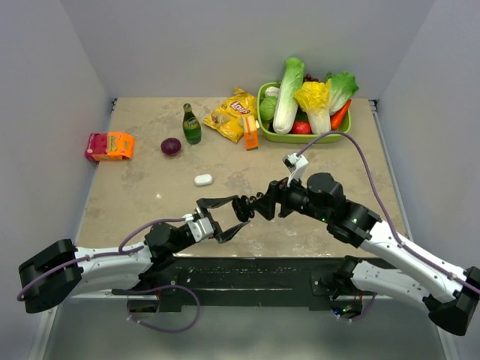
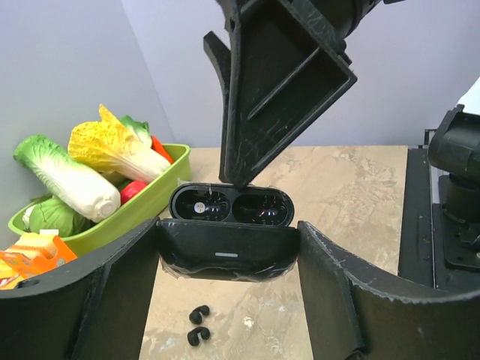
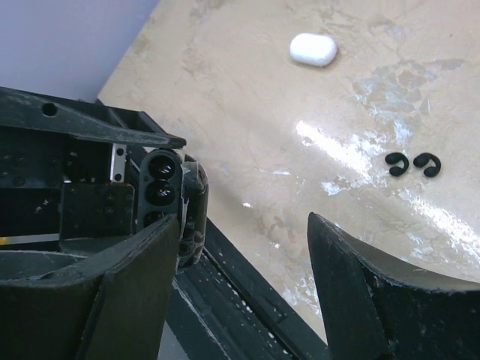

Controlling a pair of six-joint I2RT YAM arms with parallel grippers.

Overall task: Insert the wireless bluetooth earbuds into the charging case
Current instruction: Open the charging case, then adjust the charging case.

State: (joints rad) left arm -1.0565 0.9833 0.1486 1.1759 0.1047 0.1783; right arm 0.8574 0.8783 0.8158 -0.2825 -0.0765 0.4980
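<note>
Left gripper [image 2: 225, 251] clamped the open black case [image 2: 225, 262]. Right gripper [image 3: 240, 225] gaped wide, holding nothing, one finger just above the case. Two black earbuds [image 3: 412, 163] lay loose on the table [image 3: 247, 112]; vegetables filled the green basket [image 2: 150, 199].

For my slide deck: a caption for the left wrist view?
Left gripper holds the open black charging case; two black earbuds lie on the table nearby, right gripper above.

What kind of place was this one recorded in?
Probably a robot test booth: plain walls box in a marbled table, with staged props like a green basket of vegetables and a chips bag.
</note>
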